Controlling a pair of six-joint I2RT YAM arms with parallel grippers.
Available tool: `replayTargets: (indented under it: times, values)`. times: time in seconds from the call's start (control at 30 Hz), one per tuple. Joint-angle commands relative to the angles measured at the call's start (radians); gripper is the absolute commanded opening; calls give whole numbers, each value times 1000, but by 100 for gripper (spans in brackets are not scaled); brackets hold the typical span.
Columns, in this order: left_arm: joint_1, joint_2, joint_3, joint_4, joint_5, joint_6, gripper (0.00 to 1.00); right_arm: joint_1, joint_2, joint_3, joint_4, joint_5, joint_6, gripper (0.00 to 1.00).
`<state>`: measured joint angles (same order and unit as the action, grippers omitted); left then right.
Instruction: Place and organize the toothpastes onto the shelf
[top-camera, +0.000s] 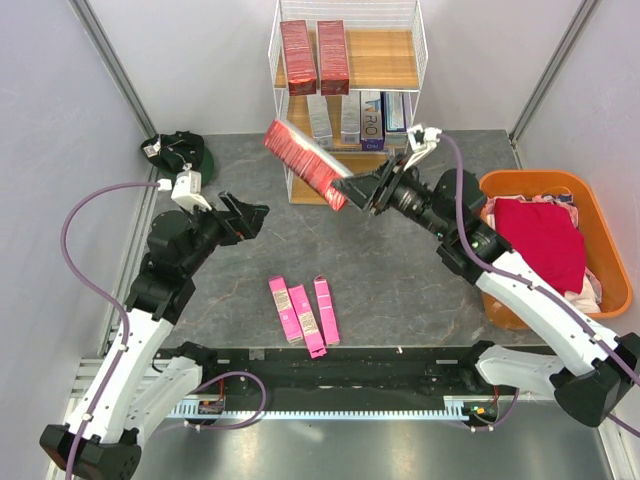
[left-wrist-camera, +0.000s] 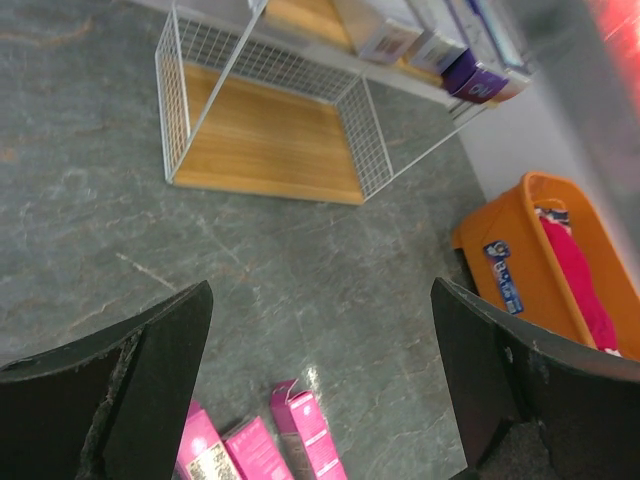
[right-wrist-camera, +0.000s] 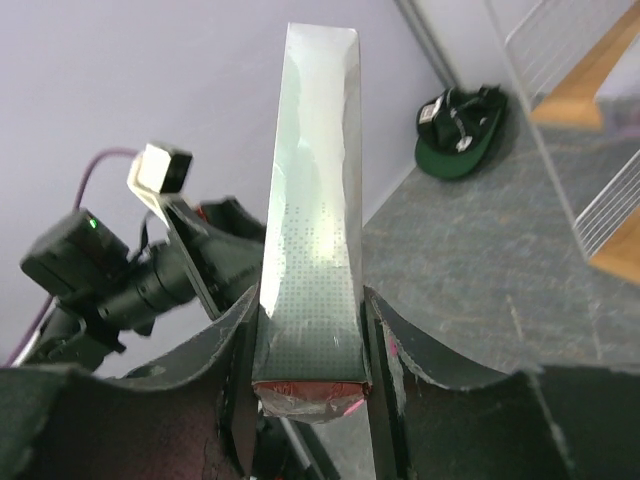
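The shelf (top-camera: 385, 58) stands at the back, with two dark red toothpastes (top-camera: 315, 57) on its top board and several silver, blue and purple ones (top-camera: 360, 118) on the middle board. My right gripper (top-camera: 345, 190) is shut on a third dark red toothpaste (top-camera: 300, 160), held slanted in front of the shelf's left side. In the right wrist view that box (right-wrist-camera: 310, 230) juts up between the fingers (right-wrist-camera: 400, 350) and looks silvery with glare. Three pink toothpastes (top-camera: 305, 312) lie side by side on the table. My left gripper (top-camera: 250, 215) hovers open above and left of the pink boxes (left-wrist-camera: 305, 440), holding nothing.
An orange tub (top-camera: 530, 185) with red and pink cloth stands at the right, also in the left wrist view (left-wrist-camera: 505, 240). A green and black cap (top-camera: 180, 152) lies at the back left. The shelf's bottom board (left-wrist-camera: 265, 140) is bare. Grey walls enclose the table.
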<state>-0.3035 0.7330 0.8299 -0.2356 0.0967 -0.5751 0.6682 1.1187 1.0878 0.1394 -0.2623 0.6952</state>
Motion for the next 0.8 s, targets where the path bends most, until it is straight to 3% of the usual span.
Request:
replayTargets:
  times: [0.0, 0.77]
  values:
    - [1, 19, -12, 1, 4, 27, 96, -38, 27, 173, 5, 86, -48, 13]
    - [1, 29, -101, 71, 90, -34, 92, -193, 388, 669, -1, 503, -33, 12]
